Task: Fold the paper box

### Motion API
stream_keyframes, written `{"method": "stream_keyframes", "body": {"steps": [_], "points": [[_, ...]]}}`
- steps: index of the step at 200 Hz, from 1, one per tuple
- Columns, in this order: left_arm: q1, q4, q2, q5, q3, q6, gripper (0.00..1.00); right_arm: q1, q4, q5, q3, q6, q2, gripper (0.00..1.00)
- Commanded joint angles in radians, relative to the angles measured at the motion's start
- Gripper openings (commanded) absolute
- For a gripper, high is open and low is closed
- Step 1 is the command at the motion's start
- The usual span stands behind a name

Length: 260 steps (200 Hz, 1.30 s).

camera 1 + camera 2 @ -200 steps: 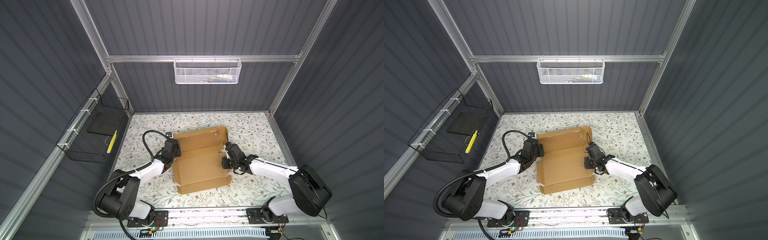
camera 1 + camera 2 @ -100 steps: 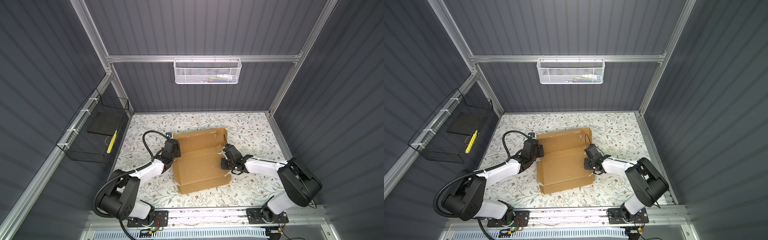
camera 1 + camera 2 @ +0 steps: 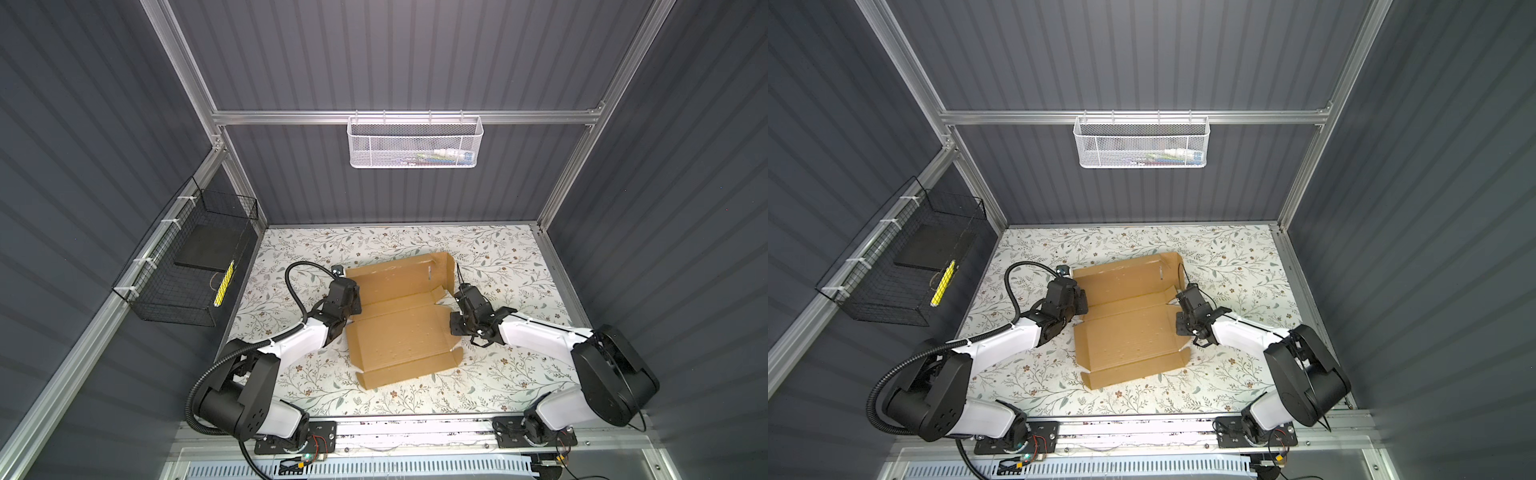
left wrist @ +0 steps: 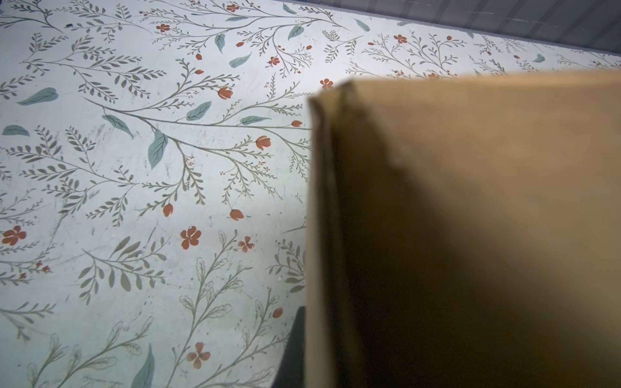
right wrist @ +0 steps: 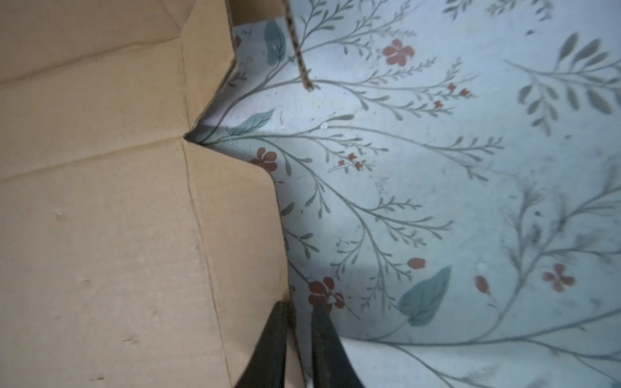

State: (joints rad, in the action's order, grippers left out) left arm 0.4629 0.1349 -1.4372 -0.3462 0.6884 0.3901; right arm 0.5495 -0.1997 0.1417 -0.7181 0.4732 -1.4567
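Observation:
The paper box is a brown cardboard sheet lying mostly open on the table in both top views. Its far right flap stands up. My left gripper is shut on the raised left flap. One dark finger shows beside that flap and the other is hidden behind it. My right gripper sits at the edge of the right side flap. Its fingers stand close together on either side of that edge, not gripping it.
The floral table cover surrounds the sheet. A white mesh basket hangs on the back wall. On the left wall a black wire basket holds a black slab.
The right arm's elbow swung in toward the box and back out, while its gripper stayed at the right flap's edge. The left arm and the left flap have not moved.

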Motion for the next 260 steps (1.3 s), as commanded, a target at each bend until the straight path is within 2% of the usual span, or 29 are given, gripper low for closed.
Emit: {"method": "stream_keyframes", "body": {"steps": [1,32,68,130,151,175,209,260], "points": [[-0.005,0.02,0.021,0.004,0.013,0.015,0.0,-0.027,-0.051,0.036,-0.038,-0.058,0.06,0.22],[-0.004,0.023,0.019,0.009,0.016,0.016,0.0,-0.058,-0.017,0.017,-0.077,-0.114,0.104,0.31],[-0.005,0.025,0.02,0.016,0.015,0.017,0.0,-0.089,0.04,-0.043,-0.152,-0.155,0.062,0.39],[-0.005,0.026,0.022,0.021,0.011,0.012,0.0,-0.118,0.116,-0.121,-0.28,-0.165,-0.116,0.4],[-0.005,0.026,0.022,0.018,0.01,0.007,0.0,-0.122,0.118,-0.131,-0.31,-0.16,-0.162,0.39],[-0.006,0.029,0.021,0.016,0.013,0.006,0.0,-0.124,0.119,-0.141,-0.319,-0.163,-0.182,0.34],[-0.006,0.038,0.008,0.025,0.015,0.011,0.0,-0.125,0.112,-0.151,-0.311,-0.171,-0.17,0.24],[-0.007,0.04,0.003,0.029,0.015,0.015,0.0,-0.124,0.08,-0.206,-0.304,-0.171,-0.122,0.18]]}}
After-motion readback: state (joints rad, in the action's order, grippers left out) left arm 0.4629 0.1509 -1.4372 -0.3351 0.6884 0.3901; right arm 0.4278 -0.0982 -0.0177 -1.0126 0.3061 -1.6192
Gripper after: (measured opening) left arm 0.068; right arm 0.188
